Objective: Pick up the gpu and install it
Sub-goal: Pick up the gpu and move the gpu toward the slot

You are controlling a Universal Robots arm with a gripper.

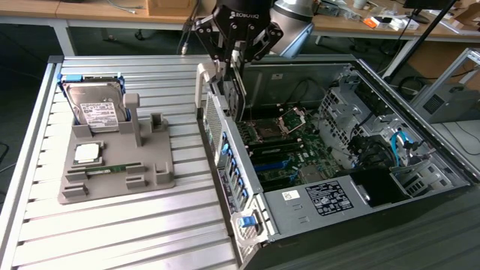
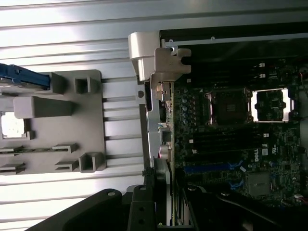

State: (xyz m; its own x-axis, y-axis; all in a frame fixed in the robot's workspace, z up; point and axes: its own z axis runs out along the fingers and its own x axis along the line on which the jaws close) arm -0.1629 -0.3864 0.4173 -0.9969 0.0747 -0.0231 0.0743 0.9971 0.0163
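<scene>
The gpu [image 1: 238, 93] is a thin dark card seen edge-on, hanging upright from my gripper [image 1: 234, 59], which is shut on its upper end. It hangs just inside the open computer case [image 1: 300, 202], close to the rear wall on the exterior view's left, with its lower edge above the motherboard [image 1: 281, 146]. In the wrist view the gpu [image 2: 162, 144] runs as a narrow strip out from my gripper [image 2: 166, 204] along the edge of the motherboard [image 2: 231, 144]. The black fingers [image 2: 142, 202] flank it.
On the slatted metal table [image 1: 112, 225], a grey fixture [image 1: 112, 163] holds a silver hard drive [image 1: 94, 109], a CPU chip [image 1: 87, 152] and a green memory stick [image 1: 112, 167]. A pale latch [image 1: 201, 84] stands on the case's rear wall. Drive bays and cables [image 1: 375, 129] line the case's far side.
</scene>
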